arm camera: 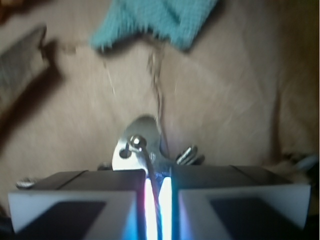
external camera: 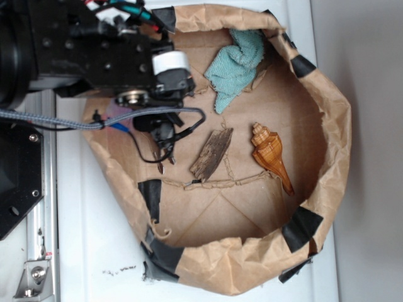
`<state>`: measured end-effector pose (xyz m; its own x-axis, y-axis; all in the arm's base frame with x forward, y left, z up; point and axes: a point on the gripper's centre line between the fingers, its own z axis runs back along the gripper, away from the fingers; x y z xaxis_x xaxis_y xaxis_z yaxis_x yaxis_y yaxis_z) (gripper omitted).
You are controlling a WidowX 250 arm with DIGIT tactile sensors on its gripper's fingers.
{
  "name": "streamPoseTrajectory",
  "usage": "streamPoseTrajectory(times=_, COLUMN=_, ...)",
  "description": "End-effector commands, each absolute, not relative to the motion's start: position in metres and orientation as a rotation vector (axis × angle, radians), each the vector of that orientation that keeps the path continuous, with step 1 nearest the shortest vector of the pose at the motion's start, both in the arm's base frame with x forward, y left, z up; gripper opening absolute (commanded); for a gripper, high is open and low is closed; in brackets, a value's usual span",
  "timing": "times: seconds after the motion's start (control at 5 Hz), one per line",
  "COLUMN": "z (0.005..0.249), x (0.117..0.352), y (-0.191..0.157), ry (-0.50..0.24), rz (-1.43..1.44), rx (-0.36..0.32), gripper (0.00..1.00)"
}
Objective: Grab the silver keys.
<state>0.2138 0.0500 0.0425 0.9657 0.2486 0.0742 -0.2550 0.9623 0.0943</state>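
Note:
The silver keys point(arm camera: 137, 145) show in the wrist view right at my fingertips: a shiny key head with a hole, other blades fanning to the right. My gripper point(arm camera: 157, 187) is shut on them, with a thin ring or cable pinched in the narrow gap between the fingers. In the exterior view the gripper point(external camera: 162, 141) is at the left side of the brown paper floor, and a small bit of the keys point(external camera: 165, 165) pokes out below it. I cannot tell whether the keys rest on the paper or hang above it.
A flat brown piece of wood point(external camera: 212, 153) lies just right of the gripper, and an orange-brown spiral seashell point(external camera: 271, 154) lies further right. A teal cloth point(external camera: 236, 66) sits at the back. The crumpled paper bag wall point(external camera: 334, 126) with black tape rings everything.

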Motion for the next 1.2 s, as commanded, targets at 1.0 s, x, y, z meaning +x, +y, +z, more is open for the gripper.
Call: streamPoseTrajectory(times=1.0, z=0.163, x=0.262, y=0.006, ry=-0.190, rz=0.250, rx=0.012, gripper=0.00)
